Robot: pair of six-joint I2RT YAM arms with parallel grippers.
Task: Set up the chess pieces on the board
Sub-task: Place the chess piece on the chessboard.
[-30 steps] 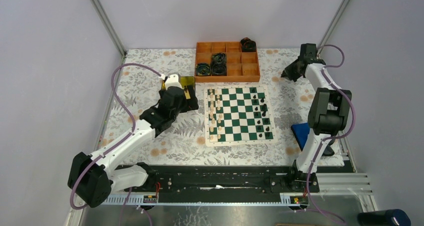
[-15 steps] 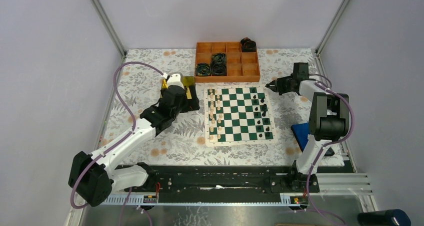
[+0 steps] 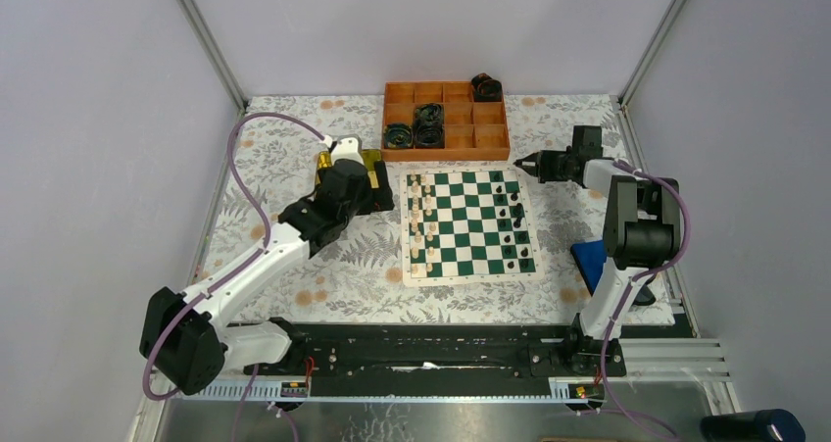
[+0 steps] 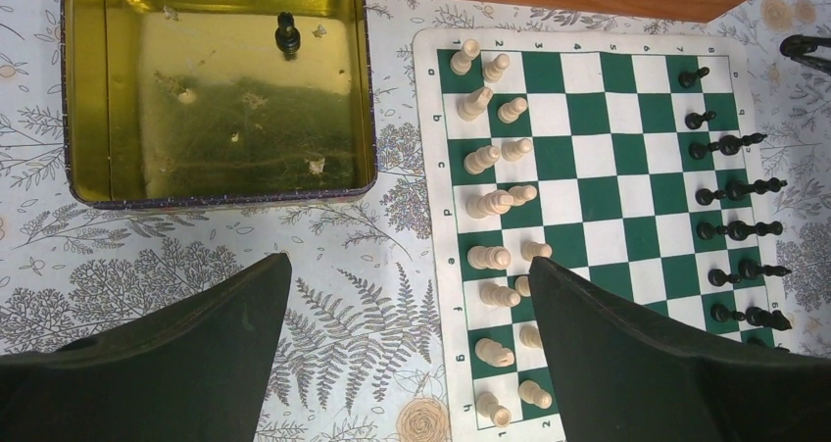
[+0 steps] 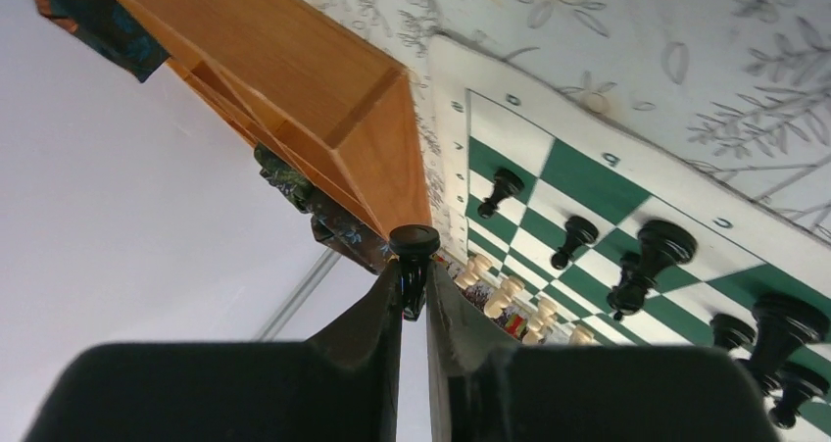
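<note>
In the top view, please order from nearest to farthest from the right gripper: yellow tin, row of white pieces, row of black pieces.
1. The row of black pieces, on the board's right side, beside the right gripper.
2. The row of white pieces, on the board's left side.
3. The yellow tin, left of the board.

A flat chessboard mat [image 3: 468, 228] of green and white squares lies level. Tiny cream-white chessmen [image 3: 421, 219] stand along its left two files, and black chessmen [image 3: 513, 224] stand along its right side. One black piece [image 5: 414, 242] is pinched in the right hand [image 5: 413, 300].
</note>
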